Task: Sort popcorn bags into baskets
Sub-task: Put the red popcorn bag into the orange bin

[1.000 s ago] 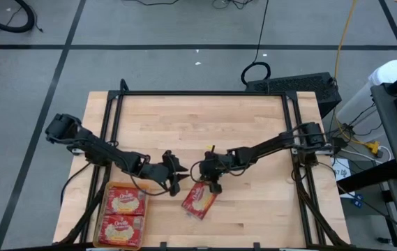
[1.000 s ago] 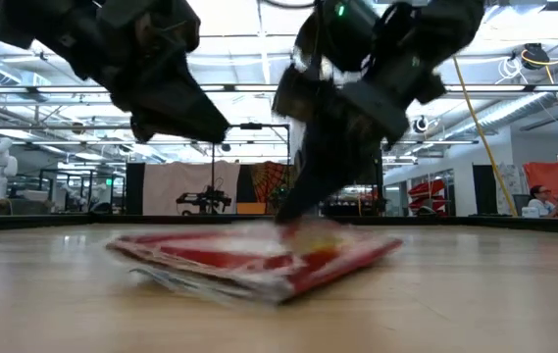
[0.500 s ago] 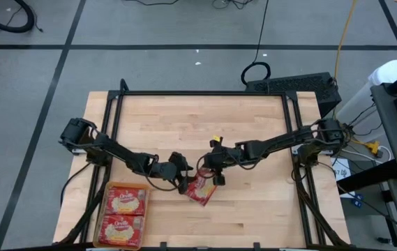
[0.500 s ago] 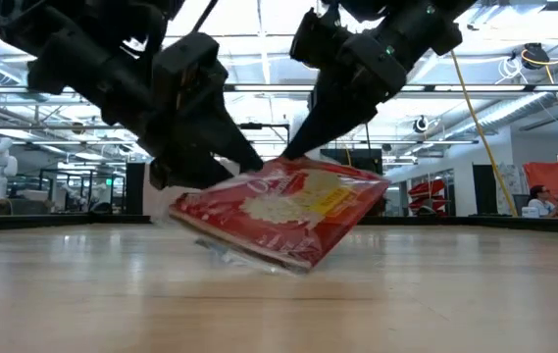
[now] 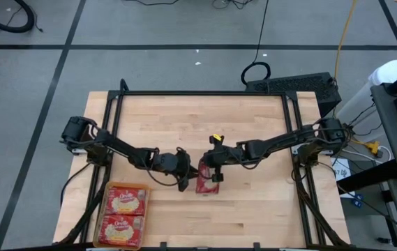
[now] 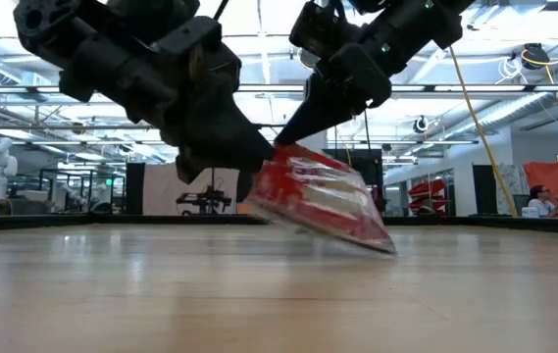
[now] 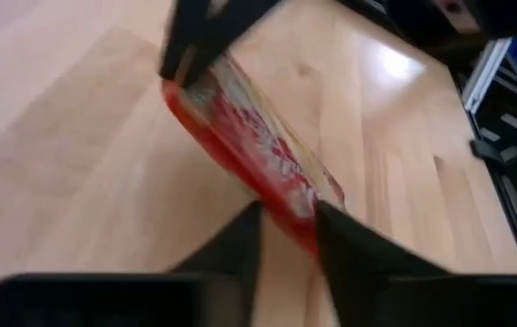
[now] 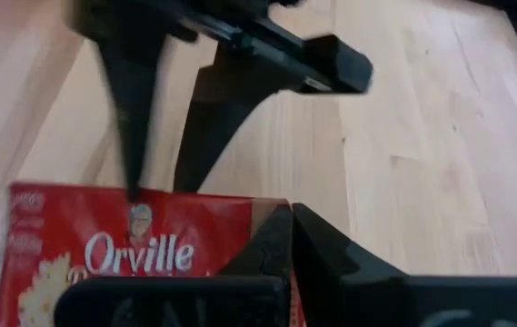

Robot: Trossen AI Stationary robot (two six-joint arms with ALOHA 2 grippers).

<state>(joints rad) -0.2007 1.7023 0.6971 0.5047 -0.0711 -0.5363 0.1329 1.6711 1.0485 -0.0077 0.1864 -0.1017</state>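
Popcorn bag [image 5: 204, 183] now airborne, steeper.

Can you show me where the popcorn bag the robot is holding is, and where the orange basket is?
held popcorn bag [image 6: 323, 196], low view, middle of its red face.
orange basket [image 5: 105, 209], high view, its left wall.
left gripper [image 5: 186, 180], high view, between its fingertips at the bag's edge.

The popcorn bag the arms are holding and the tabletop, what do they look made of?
Popcorn bag: probably thin glossy plastic film over paper; it looks creased, printed red, with a clear wrinkled edge. Tabletop: light wood planks, butcher-block style, smooth sealed finish that reflects light.
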